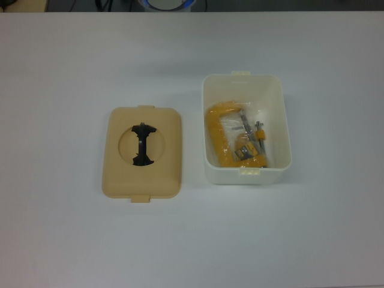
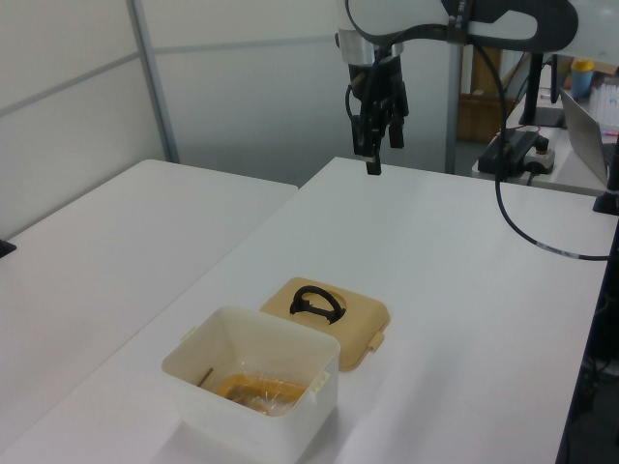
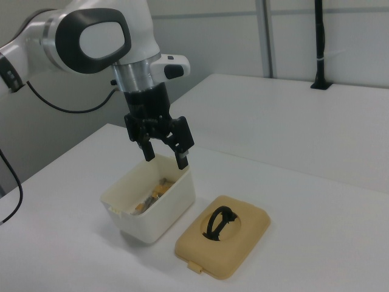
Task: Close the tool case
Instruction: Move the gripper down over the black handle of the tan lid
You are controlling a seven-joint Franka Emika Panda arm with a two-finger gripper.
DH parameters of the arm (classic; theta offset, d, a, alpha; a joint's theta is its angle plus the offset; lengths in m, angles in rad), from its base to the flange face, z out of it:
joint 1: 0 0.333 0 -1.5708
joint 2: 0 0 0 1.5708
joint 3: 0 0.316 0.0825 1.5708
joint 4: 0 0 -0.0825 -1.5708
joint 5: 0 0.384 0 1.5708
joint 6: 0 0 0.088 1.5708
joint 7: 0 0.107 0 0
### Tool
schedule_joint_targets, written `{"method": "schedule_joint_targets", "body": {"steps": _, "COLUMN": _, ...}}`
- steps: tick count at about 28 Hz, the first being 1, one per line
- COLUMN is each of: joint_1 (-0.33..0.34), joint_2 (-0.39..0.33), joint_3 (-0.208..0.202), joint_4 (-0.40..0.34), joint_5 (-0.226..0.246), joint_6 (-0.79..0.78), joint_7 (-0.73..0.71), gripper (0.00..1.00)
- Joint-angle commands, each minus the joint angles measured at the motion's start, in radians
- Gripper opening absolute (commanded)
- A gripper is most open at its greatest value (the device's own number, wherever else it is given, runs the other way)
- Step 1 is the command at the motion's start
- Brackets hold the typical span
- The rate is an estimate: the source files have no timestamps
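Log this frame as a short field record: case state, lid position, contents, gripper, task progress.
case: white box open, standing on the table
lid: tan lid flat on the table, apart from the box, on the top view's left of it; black handle facing up
contents: yellow clamp lying inside the box
gripper: gripper open, empty, raised in the air, touching nothing
progress: not started; lid not yet picked up

The top view looks straight down at the counter (image 1: 72, 240) from close, while the left view and right view look obliquely from opposite sides, farther off, all three sharing the box (image 1: 282, 120) and lid (image 1: 114, 174).
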Motion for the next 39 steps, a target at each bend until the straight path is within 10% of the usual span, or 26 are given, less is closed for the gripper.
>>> {"method": "schedule_joint_targets", "body": {"steps": 1, "joint_1": 0.001, "joint_2": 0.006, "joint_3": -0.006, "joint_4": 0.011, "joint_5": -0.005, "joint_6": 0.060, "joint_7": -0.048, "gripper": 1.00}}
{"method": "schedule_joint_targets", "body": {"steps": 39, "joint_1": 0.041, "joint_2": 0.290, "joint_3": 0.013, "joint_4": -0.069, "joint_5": -0.074, "joint_6": 0.430, "joint_7": 0.114, "gripper": 1.00}}
